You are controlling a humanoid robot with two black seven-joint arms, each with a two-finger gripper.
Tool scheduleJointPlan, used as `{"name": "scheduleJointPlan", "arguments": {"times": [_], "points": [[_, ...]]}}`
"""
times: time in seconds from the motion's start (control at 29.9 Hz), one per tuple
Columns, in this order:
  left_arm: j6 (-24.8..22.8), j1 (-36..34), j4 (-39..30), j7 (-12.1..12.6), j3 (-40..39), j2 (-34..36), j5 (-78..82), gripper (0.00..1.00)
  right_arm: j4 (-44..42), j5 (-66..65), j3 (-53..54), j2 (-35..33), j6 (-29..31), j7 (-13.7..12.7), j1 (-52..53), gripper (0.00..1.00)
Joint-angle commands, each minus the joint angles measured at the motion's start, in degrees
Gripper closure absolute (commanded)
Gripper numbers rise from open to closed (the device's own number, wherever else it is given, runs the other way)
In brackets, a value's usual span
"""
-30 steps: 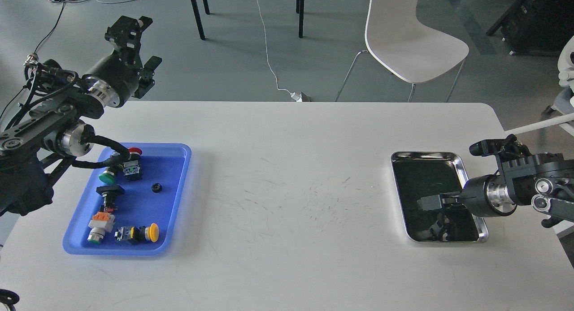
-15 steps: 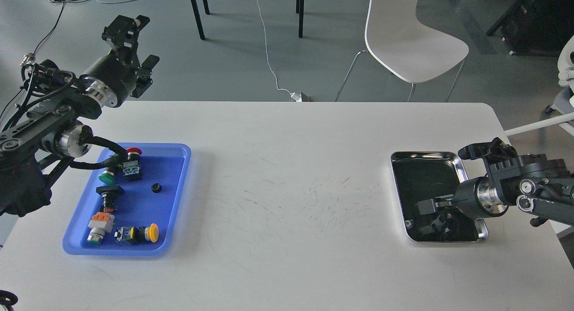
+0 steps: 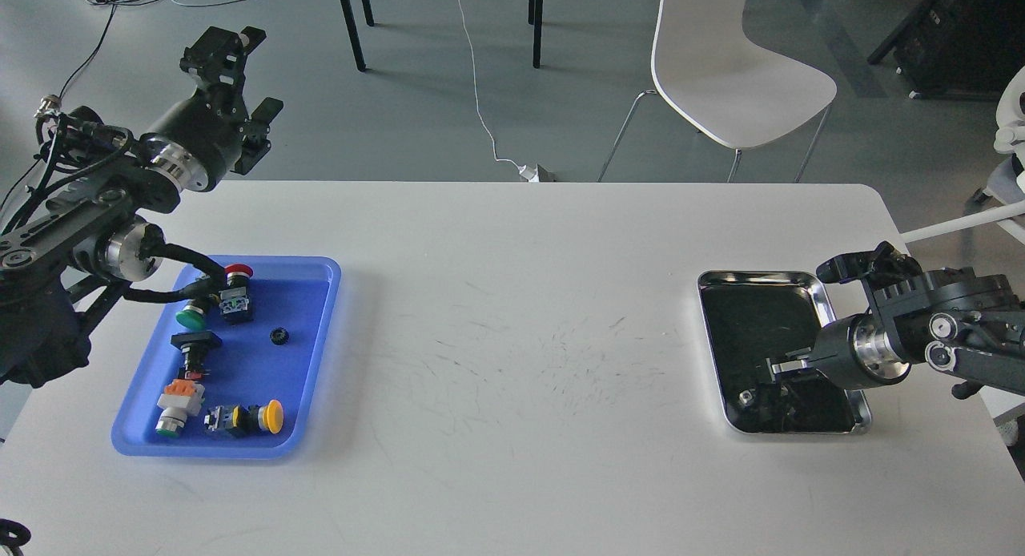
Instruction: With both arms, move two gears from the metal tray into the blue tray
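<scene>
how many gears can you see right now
2. One gear lies in the blue tray, right of the push buttons. A second gear seems to lie in the metal tray near its front left corner, by the right claw; the dark mirror bottom makes it uncertain.

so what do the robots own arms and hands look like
Both arms are black with round links and polished silver joint rings. The left arm carries loose black cables looping off it, and its hand is a blocky black claw with two fingers. The right arm has the same black housing, silver ring and small round silver fittings; its hand is black with a pale metallic tip.
</scene>
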Motion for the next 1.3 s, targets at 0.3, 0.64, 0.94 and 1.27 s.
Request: {"name": "scheduleJointPlan", "arguments": {"times": [0.3, 0.64, 0.94, 1.27], "points": [[0.0, 0.02, 0.0, 0.02, 0.09, -0.21, 0.0, 0.02, 9.51, 8.12, 0.37, -5.14, 2.06, 0.04, 14.04, 0.98], [0.0, -0.16, 0.0, 0.02, 0.09, -0.21, 0.09, 0.02, 10.68, 27.3, 0.46, 11.09, -11.02, 2.93, 16.17, 0.98], [0.61, -0.16, 0.0, 0.02, 0.0, -0.21, 0.0, 0.02, -6.37, 27.65, 0.46, 34.65, -19.02, 4.08, 8.53, 0.98], [0.7, -0.16, 0.0, -0.06, -0.09, -0.21, 0.0, 0.02, -15.78, 27.65, 2.57, 43.02, -23.34, 6.54, -0.96, 0.98]]}}
